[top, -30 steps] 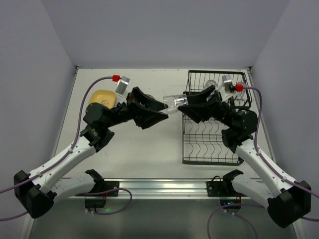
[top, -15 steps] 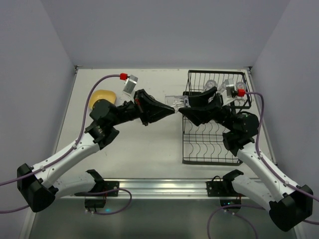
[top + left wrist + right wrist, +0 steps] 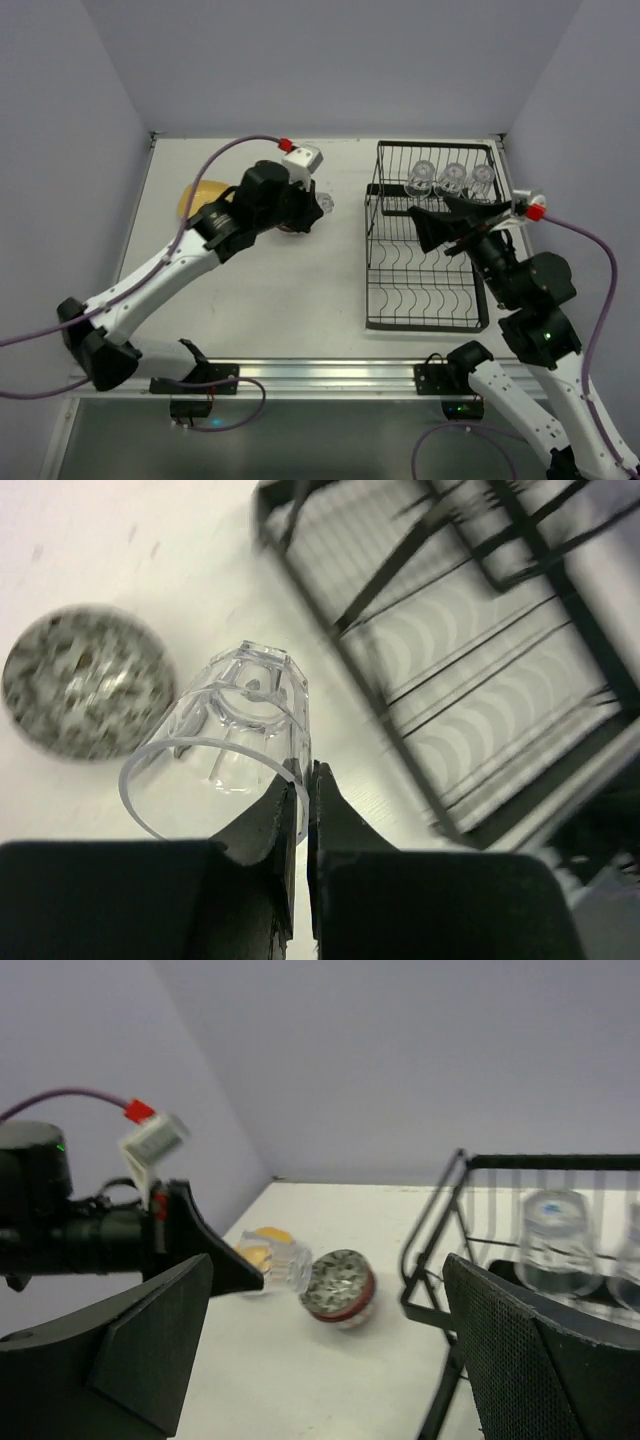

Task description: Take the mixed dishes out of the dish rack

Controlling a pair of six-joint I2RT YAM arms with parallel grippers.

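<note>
My left gripper (image 3: 303, 792) is shut on the rim of a clear glass (image 3: 235, 735), which it holds tilted above the white table, left of the dish rack (image 3: 425, 325). A small patterned bowl (image 3: 85, 680) with a red rim (image 3: 340, 1285) sits just beside the glass (image 3: 275, 1260). A yellow plate (image 3: 200, 195) lies at the far left. Three more glasses (image 3: 452, 178) stand upside down on the rack's raised shelf. My right gripper (image 3: 428, 228) hangs open over the rack's left side, with nothing between its fingers (image 3: 150, 1330).
Grey walls close in the table at the left, back and right. The rack (image 3: 440, 1250) fills the right side of the table, close to the right wall. A metal rail (image 3: 320, 375) with the arm bases runs along the near edge.
The glass passed from my right gripper to my left. The left gripper shut on it and carried it left toward the bowl. The right gripper opened and drew back over the rack.
</note>
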